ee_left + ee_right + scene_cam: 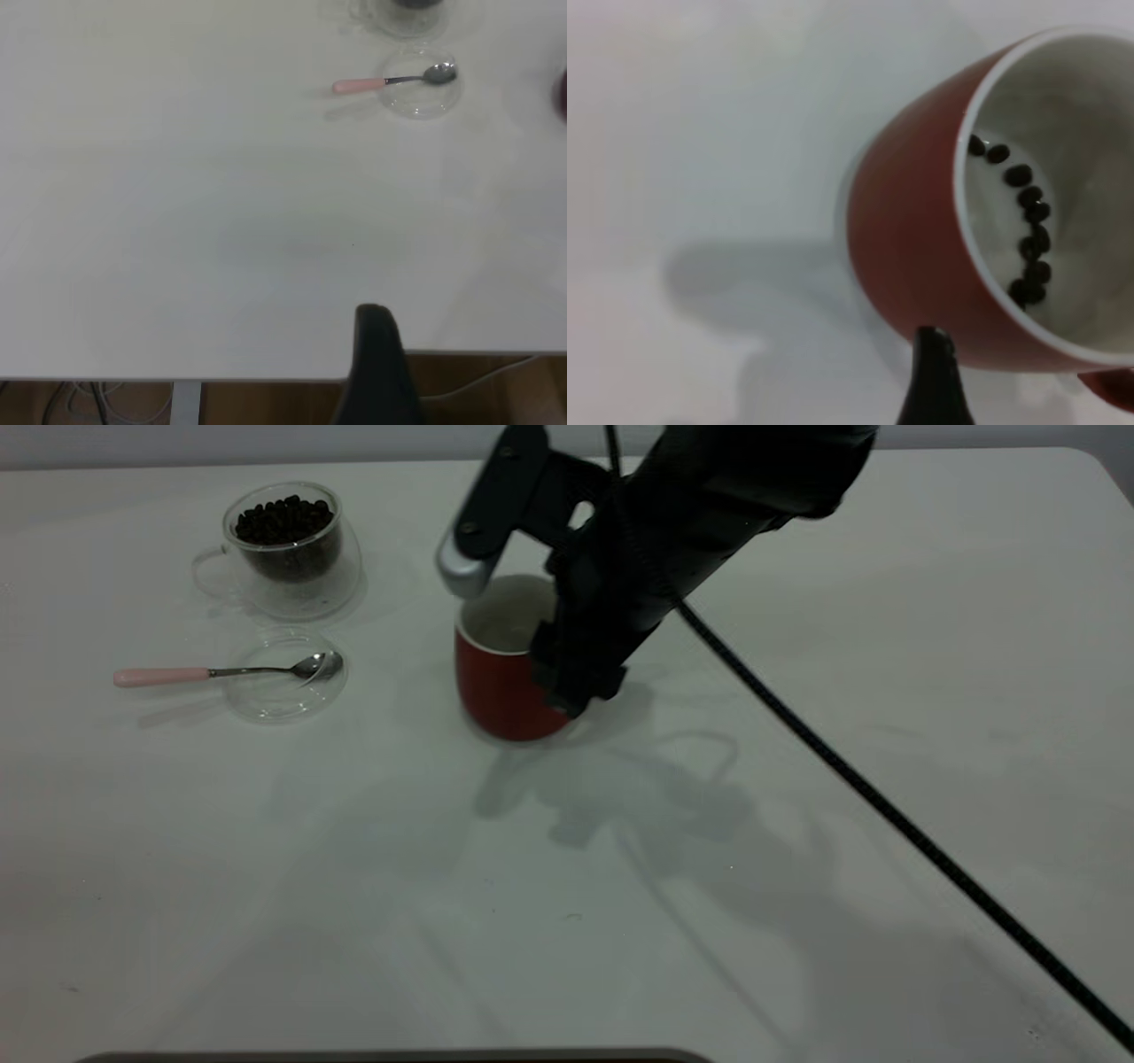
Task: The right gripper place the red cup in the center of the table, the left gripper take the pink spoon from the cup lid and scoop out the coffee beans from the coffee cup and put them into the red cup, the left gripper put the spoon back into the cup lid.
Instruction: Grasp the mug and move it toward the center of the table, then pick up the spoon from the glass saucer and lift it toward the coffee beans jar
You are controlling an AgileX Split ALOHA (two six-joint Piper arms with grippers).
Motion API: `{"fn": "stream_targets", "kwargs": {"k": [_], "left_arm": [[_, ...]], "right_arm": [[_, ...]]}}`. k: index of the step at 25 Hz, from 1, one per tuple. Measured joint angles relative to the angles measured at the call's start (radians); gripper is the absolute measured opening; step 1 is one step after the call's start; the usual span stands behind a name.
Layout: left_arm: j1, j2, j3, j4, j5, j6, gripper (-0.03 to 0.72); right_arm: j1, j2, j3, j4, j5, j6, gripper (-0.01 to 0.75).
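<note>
The red cup (500,686) stands upright near the middle of the table (567,903). My right gripper (576,682) is low against the cup's right side, where the handle (1116,390) is. In the right wrist view the cup (912,230) holds several coffee beans (1028,221). The pink spoon (221,672) lies with its bowl on the cup lid (283,682), left of the red cup. The coffee cup (288,549) with coffee beans (283,518) stands behind the lid. My left gripper (376,354) hangs over the table's edge, far from the spoon (390,82) and lid (421,93).
A black cable (886,806) runs from the right arm across the table's right half to the lower right. The table's rounded corner is at the upper right. Under the table edge in the left wrist view are a brown floor and cables.
</note>
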Motion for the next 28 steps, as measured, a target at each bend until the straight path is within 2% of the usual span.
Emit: {"fn": "stream_targets", "kwargs": {"k": [5,7,10,16,20,23,28], "left_arm": [[0.000,0.000,0.000,0.000,0.000,0.000,0.589],[0.000,0.000,0.000,0.000,0.000,0.000,0.589],[0.000,0.000,0.000,0.000,0.000,0.000,0.589],[0.000,0.000,0.000,0.000,0.000,0.000,0.589],[0.000,0.000,0.000,0.000,0.000,0.000,0.589],[0.000,0.000,0.000,0.000,0.000,0.000,0.589],[0.000,0.000,0.000,0.000,0.000,0.000,0.589]], "right_arm": [[-0.007,-0.116,0.001,0.037,0.127,0.002,0.593],[-0.036,-0.197,0.001,0.047,0.223,0.020,0.592],[-0.105,-0.331,0.001,0.022,0.436,0.101,0.592],[-0.245,-0.589,0.001,-0.240,0.880,0.515,0.590],[-0.265,-0.753,0.007,-0.470,1.114,0.822,0.590],[-0.265,-0.878,0.045,-0.576,1.193,0.959,0.590],[-0.265,-1.114,0.177,-0.620,1.254,1.019,0.590]]}}
